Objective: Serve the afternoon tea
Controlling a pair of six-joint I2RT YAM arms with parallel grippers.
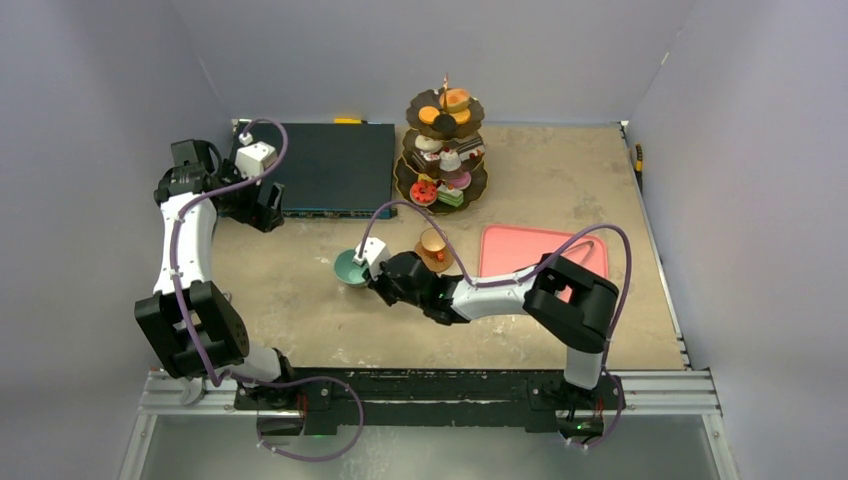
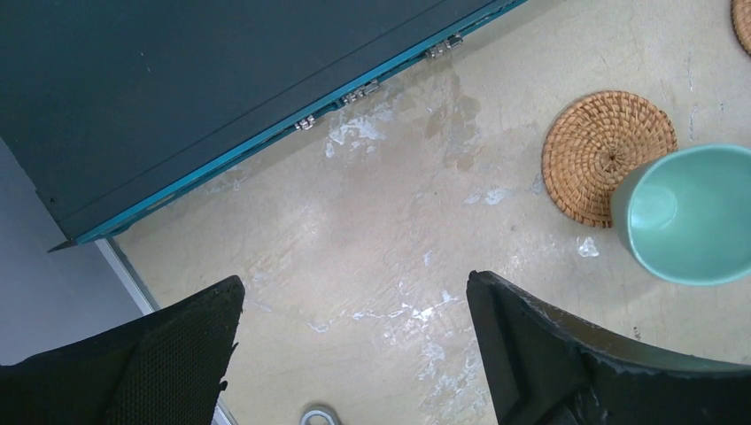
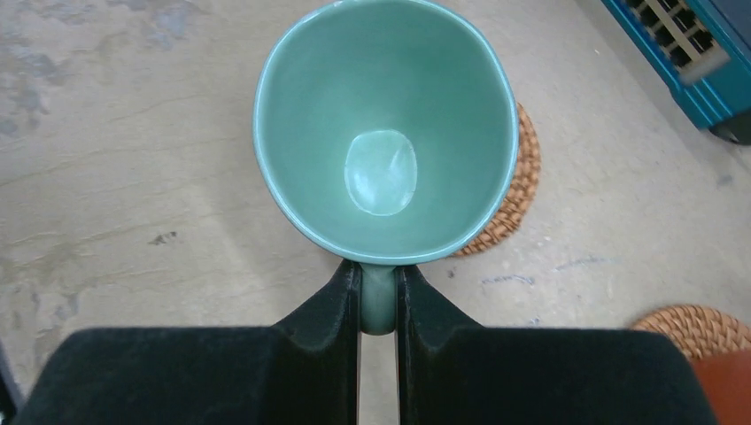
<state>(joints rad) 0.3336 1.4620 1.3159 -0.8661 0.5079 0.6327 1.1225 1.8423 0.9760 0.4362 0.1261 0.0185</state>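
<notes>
My right gripper (image 3: 378, 270) is shut on the handle of the teal cup (image 3: 385, 124). The cup hangs tilted over one edge of a brown woven coaster (image 3: 515, 181), and I cannot tell whether it touches it. The left wrist view shows the same teal cup (image 2: 695, 212) and coaster (image 2: 602, 150). The smaller tan cup (image 1: 434, 245) stands on the other coaster to the right. At the back, the dark three-tier stand (image 1: 441, 150) carries several toy cakes. My left gripper (image 2: 354, 301) is open and empty over bare table beside the dark blue case.
A dark blue case (image 1: 335, 168) lies at the back left, its hinged edge (image 2: 372, 88) close to my left gripper (image 1: 265, 205). A pink tray (image 1: 545, 255) lies on the right, partly under the right arm. Grey walls close in the table on three sides.
</notes>
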